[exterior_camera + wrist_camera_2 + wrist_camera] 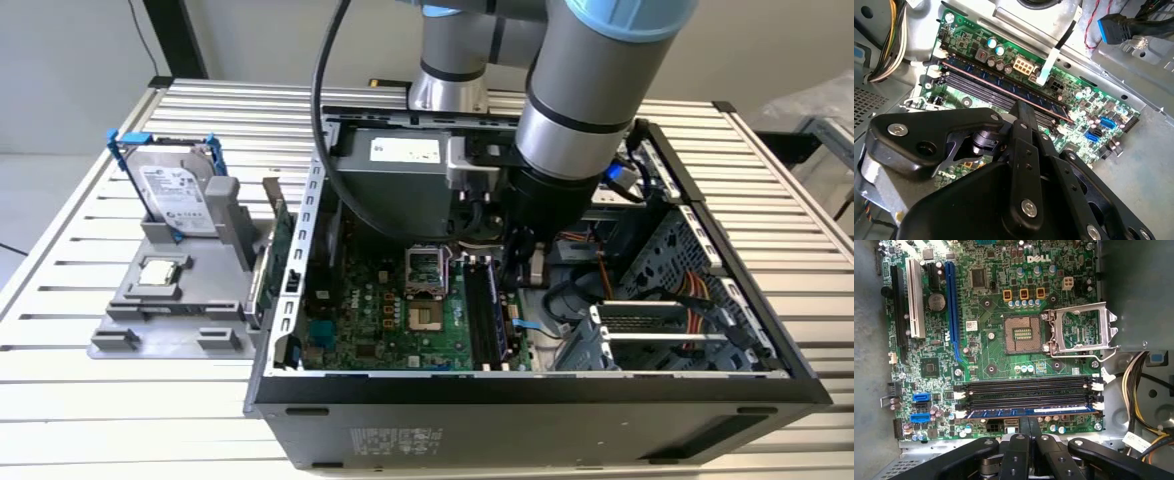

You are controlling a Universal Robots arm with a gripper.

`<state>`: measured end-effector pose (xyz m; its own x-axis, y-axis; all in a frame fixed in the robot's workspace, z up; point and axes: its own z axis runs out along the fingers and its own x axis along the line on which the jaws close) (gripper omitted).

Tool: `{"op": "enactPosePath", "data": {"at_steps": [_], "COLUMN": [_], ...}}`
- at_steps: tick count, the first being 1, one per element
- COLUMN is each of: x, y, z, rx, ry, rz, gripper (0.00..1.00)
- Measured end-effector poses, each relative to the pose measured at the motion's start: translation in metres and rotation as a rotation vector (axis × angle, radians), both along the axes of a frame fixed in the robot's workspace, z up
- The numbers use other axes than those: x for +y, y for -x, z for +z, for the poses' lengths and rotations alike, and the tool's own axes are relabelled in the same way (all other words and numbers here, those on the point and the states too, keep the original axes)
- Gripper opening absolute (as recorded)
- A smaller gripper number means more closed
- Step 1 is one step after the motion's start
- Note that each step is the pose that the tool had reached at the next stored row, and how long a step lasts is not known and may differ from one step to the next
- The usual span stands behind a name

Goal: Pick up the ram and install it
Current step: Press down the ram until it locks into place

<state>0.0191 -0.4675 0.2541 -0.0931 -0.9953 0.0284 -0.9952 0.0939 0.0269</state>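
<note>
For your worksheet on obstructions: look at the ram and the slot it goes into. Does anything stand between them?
Nothing visible does. The ram already lies along the outermost slot on the motherboard, with the gripper right above it. Whether it is fully seated cannot be told.

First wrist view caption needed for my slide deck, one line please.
The ram sits in the outermost memory slot of the motherboard, with the claw right above it.
</note>
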Motion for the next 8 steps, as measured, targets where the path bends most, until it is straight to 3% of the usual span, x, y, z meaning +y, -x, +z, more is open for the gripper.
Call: {"op": "enactPosePath", "data": {"at_steps": [4, 8], "x": [-0.0008, -0.0011], "y": [0.0, 0.0], "z": [-0.003, -0.0073], "rx": [0.0004, 0.0076], "ry": [-0.0001, -0.0002], "rz": [0.0, 0.0], "gripper": [0.0, 0.0]}}
